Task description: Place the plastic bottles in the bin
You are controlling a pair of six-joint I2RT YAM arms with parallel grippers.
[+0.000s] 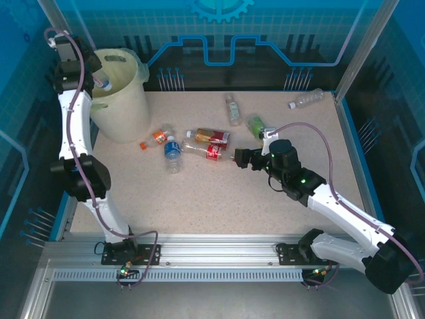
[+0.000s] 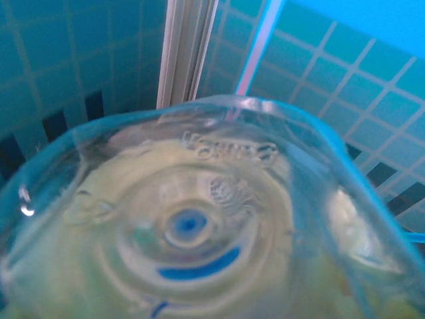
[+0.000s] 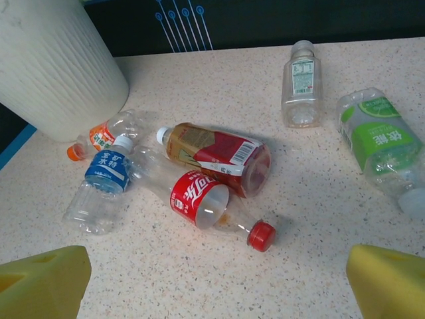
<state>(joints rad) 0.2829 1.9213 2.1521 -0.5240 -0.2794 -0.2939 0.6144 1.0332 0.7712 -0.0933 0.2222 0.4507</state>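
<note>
- Your left claw is clamped on a clear bottle and holds it over the mouth of the bin.
- Your right claw hangs well above the tabletop, its yellow pads spread wide with nothing between them.
- Just ahead of it lies the red-capped cola bottle, touching a red-and-brown bottle.
- A blue-label bottle and an orange-capped bottle lie beside the bin.
- A green-label bottle and a small clear bottle lie further right.

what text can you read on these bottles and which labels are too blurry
"依能": green-label bottle
"可口可乐": red-label bottle
"宝矿…水特", partly legible: blue-label bottle
Too small or blurred: white-label bottle, brown-and-red-label bottle, orange-label bottle, embossing under the clear bottle.
</note>
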